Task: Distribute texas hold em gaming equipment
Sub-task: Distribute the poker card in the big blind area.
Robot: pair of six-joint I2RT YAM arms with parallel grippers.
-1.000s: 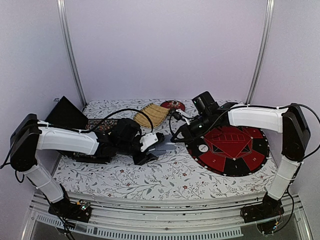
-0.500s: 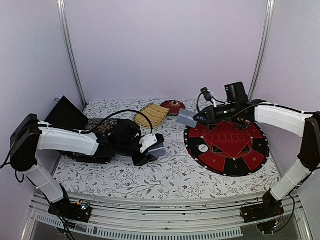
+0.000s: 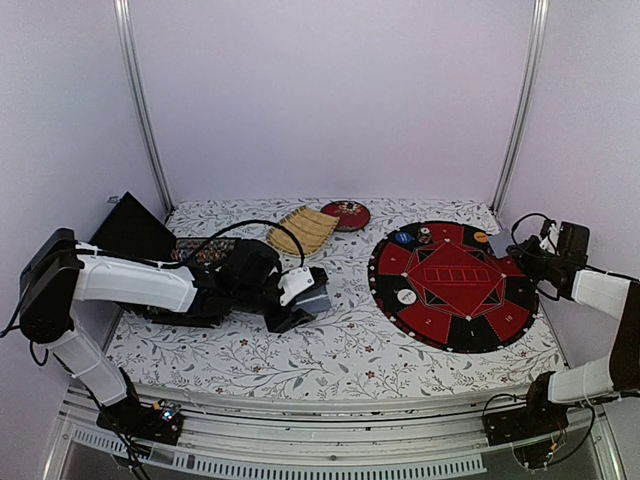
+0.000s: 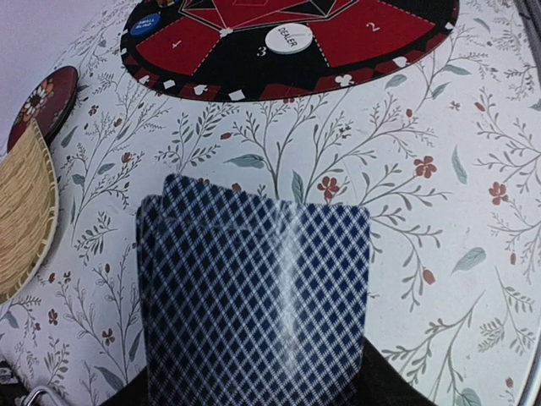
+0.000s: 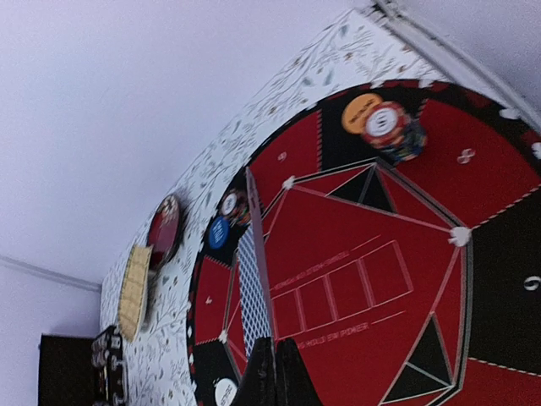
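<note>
Right tool (image 5: 275, 372), swung from mid-table to the right rim of the poker mat (image 3: 455, 315), is shown pinched on one edge-on card (image 5: 251, 288), which may be dropped off-seat if released so tilted; the deck (image 4: 254, 296) is held clamped in the left tool (image 3: 310, 300), left of the mat.

Card deck (image 4: 254, 296): coated paper, glossy, light streak across blue-wht lattice backs. Single card (image 5: 249, 288): same lattice print, thin, seen near edge-on. Dealer button (image 4: 287, 37): smooth wht plastic, slight sheen. Poker chips (image 5: 389, 125): smooth, plastic-looking, printed faces. Round mat (image 3: 455, 285): red/blk, matt, felt-like. Table cover (image 4: 423, 169): matt floral-print cloth. Bamboo tray (image 4: 21, 211): woven, ribbed, dull. Lacquer dish (image 4: 42, 101): glossy red. Arm shells (image 3: 135, 280): wht plastic, semi-gloss. Frame posts (image 3: 140, 100): bare metal.
</note>
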